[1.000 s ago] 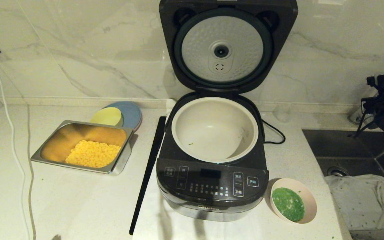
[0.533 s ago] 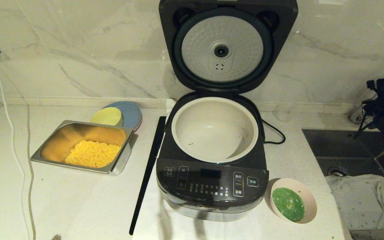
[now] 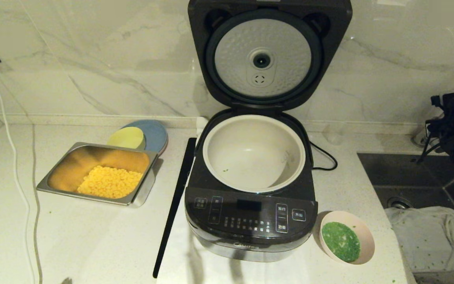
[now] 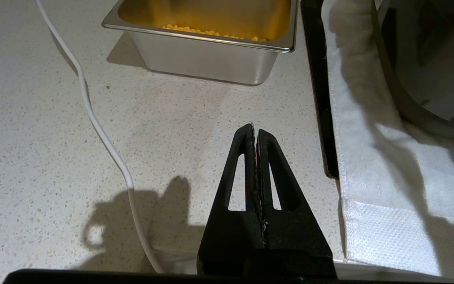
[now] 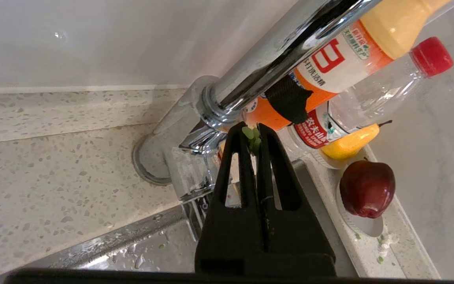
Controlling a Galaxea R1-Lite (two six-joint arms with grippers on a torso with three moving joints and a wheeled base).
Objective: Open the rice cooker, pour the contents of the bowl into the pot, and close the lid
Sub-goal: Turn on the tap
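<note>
The black rice cooker (image 3: 250, 221) stands in the middle of the counter with its lid (image 3: 268, 55) raised against the wall, silver underside facing me. Its cream pot (image 3: 250, 154) holds only a speck or two of green. The pale pink bowl (image 3: 365, 240) with the green chopped contents (image 3: 340, 241) sits on the counter at the cooker's front right corner. My right arm (image 3: 453, 126) hangs far right over the sink; the right gripper (image 5: 253, 128) is shut by the tap, a few green bits stuck between its tips. My left gripper (image 4: 255, 128) is shut, empty, above bare counter left of the cooker (image 4: 408, 79).
A steel tray (image 3: 53, 181) of corn, a yellow bowl (image 3: 126, 137) and a blue plate (image 3: 156, 132) lie left of the cooker. A black strip (image 3: 173, 205) and white cable (image 3: 18, 177) cross the counter. Sink (image 3: 408, 177), cloth (image 3: 428, 236), tap (image 5: 250, 75), bottles and apple (image 5: 367, 187) are at right.
The right arm has sunk slightly. Cooker, bowl and everything else stay put.
</note>
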